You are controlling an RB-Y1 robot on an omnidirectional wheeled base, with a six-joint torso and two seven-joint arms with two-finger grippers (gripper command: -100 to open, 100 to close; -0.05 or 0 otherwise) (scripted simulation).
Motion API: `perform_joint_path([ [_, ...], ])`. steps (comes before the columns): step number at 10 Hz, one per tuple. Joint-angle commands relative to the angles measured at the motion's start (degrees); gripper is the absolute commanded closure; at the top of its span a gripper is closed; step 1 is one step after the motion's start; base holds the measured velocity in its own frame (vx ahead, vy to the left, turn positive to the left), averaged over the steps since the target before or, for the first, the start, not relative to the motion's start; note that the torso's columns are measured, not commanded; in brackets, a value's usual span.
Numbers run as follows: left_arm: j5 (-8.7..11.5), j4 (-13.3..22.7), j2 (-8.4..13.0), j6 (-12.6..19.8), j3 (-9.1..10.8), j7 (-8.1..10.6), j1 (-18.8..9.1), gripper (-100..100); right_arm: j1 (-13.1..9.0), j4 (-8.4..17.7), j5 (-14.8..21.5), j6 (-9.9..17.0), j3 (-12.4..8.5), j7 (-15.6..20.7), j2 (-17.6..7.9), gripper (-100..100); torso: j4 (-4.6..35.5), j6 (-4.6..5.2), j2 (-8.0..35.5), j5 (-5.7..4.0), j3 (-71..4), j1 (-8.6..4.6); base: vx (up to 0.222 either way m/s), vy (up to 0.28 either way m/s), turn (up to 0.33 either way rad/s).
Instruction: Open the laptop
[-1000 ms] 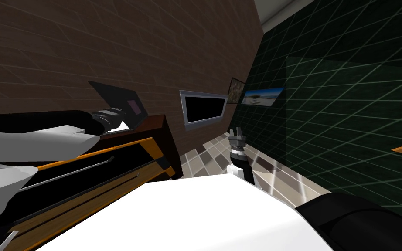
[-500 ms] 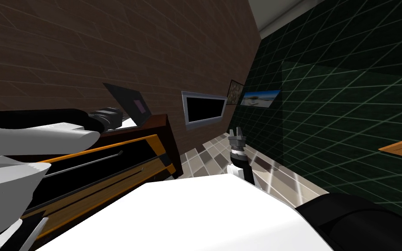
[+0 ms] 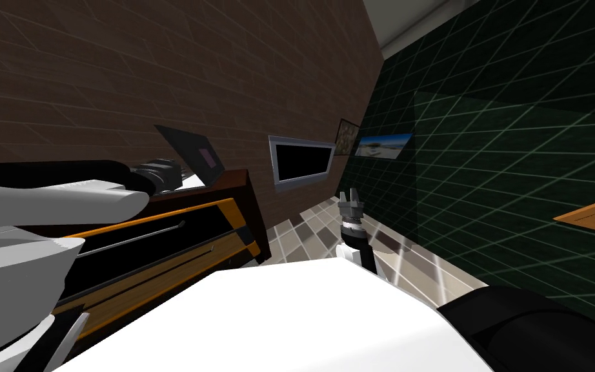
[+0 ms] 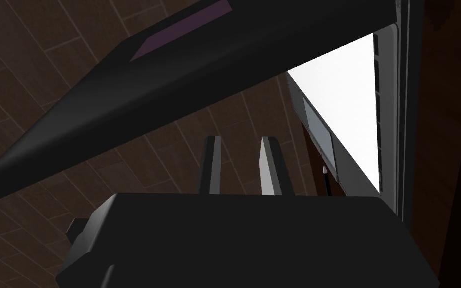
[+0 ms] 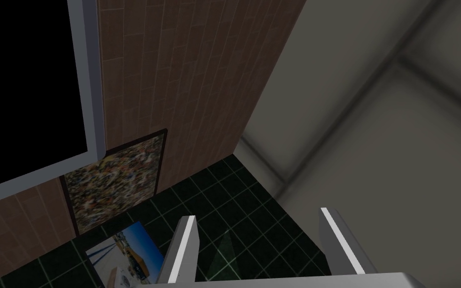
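Note:
The laptop stands on a dark wooden dresser (image 3: 231, 182) by the brick wall. Its dark lid (image 3: 190, 152) is raised steeply over the white base (image 3: 193, 183). My left gripper (image 3: 175, 177) reaches in at the laptop's near side. In the left wrist view its fingers (image 4: 212, 165) stand partly open, with nothing between them, in the gap between the dark lid (image 4: 174, 75) and the white base (image 4: 347, 100). My right gripper (image 3: 352, 192) hangs over the floor to the right, pointing up, with its fingers (image 5: 184, 250) open and nothing between them.
The dresser's drawers (image 3: 161, 239) with orange edges and long bar handles are shut. A grey-framed black panel (image 3: 301, 161) and two pictures (image 3: 386, 143) hang on the walls. A dark green tiled wall (image 3: 496, 161) runs along the right of the tiled floor (image 3: 315, 219).
The laptop's lid stands steeper than a second ago. My left arm has pushed a little further toward the wall, and the head view has shifted slightly. The right arm has stayed still.

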Motion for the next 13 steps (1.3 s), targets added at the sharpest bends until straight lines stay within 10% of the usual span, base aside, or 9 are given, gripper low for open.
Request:
perform_joint_path([
  [1, -0.6, -2.9, 1.8, 2.3, -0.49, -1.32, 1.4, -100, 0.0, 0.0, 0.0, 0.0, 0.0, 0.0, 0.0, 0, 0.0, 0.01, -0.1, 0.01, -0.1, 0.0, 0.085, 0.003, 0.006],
  [9, -1.2, -8.9, 6.0, 7.3, -0.67, -4.04, 4.6, -100, 0.0, 0.0, 0.0, 0.0, 0.0, 0.0, 0.0, 0, 0.0, 0.05, 0.1, 0.01, 0.0, -0.04, 0.051, 0.001, 0.005],
  [10, -1.2, -8.9, 6.0, 7.2, -0.67, -4.04, 4.6, 100, 0.0, 0.0, 0.0, 0.0, 0.0, 0.0, 0.0, 0, 0.0, 0.02, 0.2, 0.01, 0.1, -0.01, 0.006, 0.0, -0.02],
  [13, -1.0, -4.4, 2.4, 3.5, -0.07, -1.46, 2.1, 100, 0.0, 0.0, 0.0, 0.0, 0.0, 0.0, 0.0, 0, 0.0, -0.23, 0.4, 0.37, 0.2, 0.56, -0.055, -0.012, -0.012],
])
